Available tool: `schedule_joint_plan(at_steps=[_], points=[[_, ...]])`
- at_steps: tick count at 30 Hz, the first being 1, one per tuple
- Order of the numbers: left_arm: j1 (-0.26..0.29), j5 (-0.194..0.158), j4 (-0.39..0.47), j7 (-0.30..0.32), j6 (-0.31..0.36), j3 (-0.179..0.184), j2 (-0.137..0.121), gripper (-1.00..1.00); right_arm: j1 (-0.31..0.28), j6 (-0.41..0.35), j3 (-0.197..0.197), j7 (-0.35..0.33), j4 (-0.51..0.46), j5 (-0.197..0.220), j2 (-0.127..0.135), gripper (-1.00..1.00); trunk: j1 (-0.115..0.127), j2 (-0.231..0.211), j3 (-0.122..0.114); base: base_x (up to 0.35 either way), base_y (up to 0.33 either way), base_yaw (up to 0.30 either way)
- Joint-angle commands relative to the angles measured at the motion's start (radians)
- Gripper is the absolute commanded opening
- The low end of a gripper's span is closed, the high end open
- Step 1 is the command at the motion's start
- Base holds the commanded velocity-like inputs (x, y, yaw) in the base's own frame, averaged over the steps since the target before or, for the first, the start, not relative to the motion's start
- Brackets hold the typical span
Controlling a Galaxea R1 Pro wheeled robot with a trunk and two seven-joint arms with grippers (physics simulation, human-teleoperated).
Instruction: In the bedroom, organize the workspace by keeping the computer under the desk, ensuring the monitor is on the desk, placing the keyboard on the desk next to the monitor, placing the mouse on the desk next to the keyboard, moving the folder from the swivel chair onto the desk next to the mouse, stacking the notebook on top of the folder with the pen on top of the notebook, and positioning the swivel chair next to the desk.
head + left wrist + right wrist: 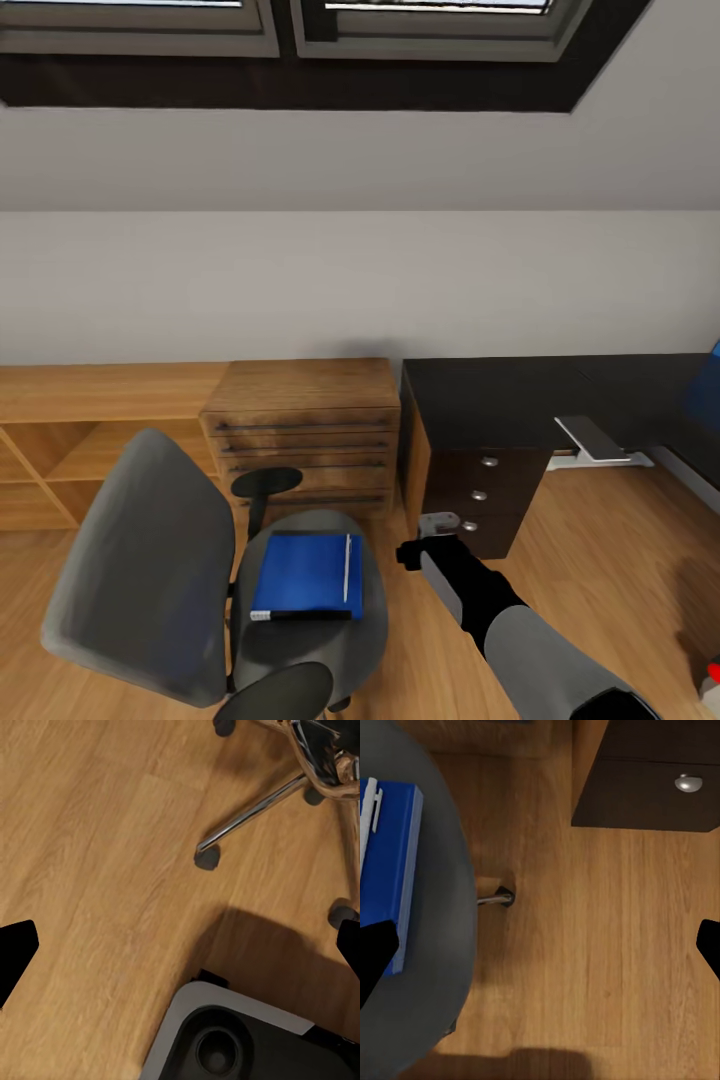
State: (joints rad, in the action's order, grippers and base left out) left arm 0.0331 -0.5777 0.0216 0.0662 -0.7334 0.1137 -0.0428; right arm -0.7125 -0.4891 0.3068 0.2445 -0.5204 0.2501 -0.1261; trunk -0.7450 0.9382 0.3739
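Right tool [432,537] — spread wide — beside the folder [305,576].

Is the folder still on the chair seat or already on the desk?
On the seat: the blue folder lies flat on the swivel chair, pen on top.

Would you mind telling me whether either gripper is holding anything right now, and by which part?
Nothing is held. The right gripper is open over bare floor beside the swivel chair; the left gripper is open too.

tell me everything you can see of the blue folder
The folder is flat and bright blue with a black spine edge toward the seat's front. It lies flat on the grey seat of the swivel chair, closed. A thin whitish pen rests along its right side. The right gripper hangs beside the chair, not touching it.
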Motion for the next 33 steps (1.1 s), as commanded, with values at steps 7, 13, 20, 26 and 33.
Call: schedule_joint_plan(at_steps=[7,13,20,26,33], points=[[0.001,-0.011,-0.001,0.007,-0.003,0.006,0.0,1.0,-0.001,-0.002,0.006,0.008,-0.001,0.011,0.002,1.0,0.0,0.001,0.001,0.102,0.184,0.0],[0.001,-0.01,-0.001,0.007,-0.002,0.006,0.0,1.0,-0.001,-0.001,0.006,0.007,-0.001,0.011,0.001,1.0,0.0,0.001,0.001,0.049,0.062,0.0],[0.001,-0.01,-0.001,0.007,-0.001,0.006,0.0,1.0,-0.001,0.002,0.006,0.007,-0.001,0.011,0.001,1.0,0.0,0.001,0.001,0.01,0.013,0.0],[0.001,-0.01,-0.001,0.007,-0.001,0.006,0.0,1.0,-0.001,0.004,0.007,0.007,-0.001,0.012,0.0,1.0,0.0,0.001,0.001,0.002,0.003,0.001],[0.001,-0.01,-0.001,0.007,-0.001,0.006,0.0,1.0,-0.001,0.004,0.009,0.006,-0.001,0.013,-0.001,1.0,0.0,0.001,0.007,0.0,0.001,0.097]])
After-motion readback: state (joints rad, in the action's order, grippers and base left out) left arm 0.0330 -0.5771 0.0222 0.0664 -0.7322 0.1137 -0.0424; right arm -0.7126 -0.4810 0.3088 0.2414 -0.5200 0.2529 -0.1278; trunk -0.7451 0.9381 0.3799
